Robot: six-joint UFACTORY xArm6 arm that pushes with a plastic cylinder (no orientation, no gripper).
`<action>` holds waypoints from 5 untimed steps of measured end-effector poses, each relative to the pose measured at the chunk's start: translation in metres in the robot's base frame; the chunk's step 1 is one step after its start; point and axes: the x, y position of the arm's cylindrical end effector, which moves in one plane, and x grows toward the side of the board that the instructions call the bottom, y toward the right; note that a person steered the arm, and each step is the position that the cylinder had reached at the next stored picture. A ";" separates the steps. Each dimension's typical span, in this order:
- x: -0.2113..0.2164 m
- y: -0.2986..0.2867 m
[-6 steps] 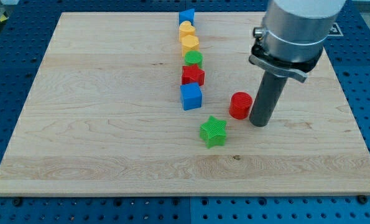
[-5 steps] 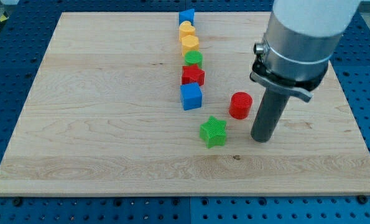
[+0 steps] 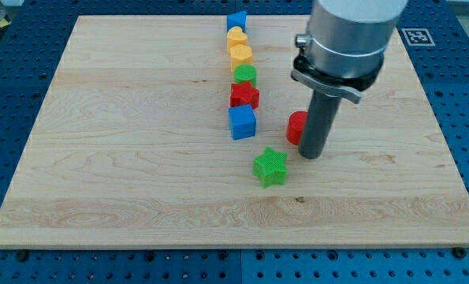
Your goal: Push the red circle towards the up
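The red circle sits on the wooden board, right of the middle; my rod covers its right part. My tip rests on the board right against the circle's lower right side. The green star lies just to the lower left of my tip.
A column of blocks runs down from the top centre: blue block, yellow heart, yellow hexagon, green circle, red star, blue cube. The board's edges border a blue perforated table.
My tip moved down past the red circle, then swung left and up against its lower right side. The red circle has shifted slightly to the left and up.
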 end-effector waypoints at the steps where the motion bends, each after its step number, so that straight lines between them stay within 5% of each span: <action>1: -0.004 -0.015; 5: -0.059 0.006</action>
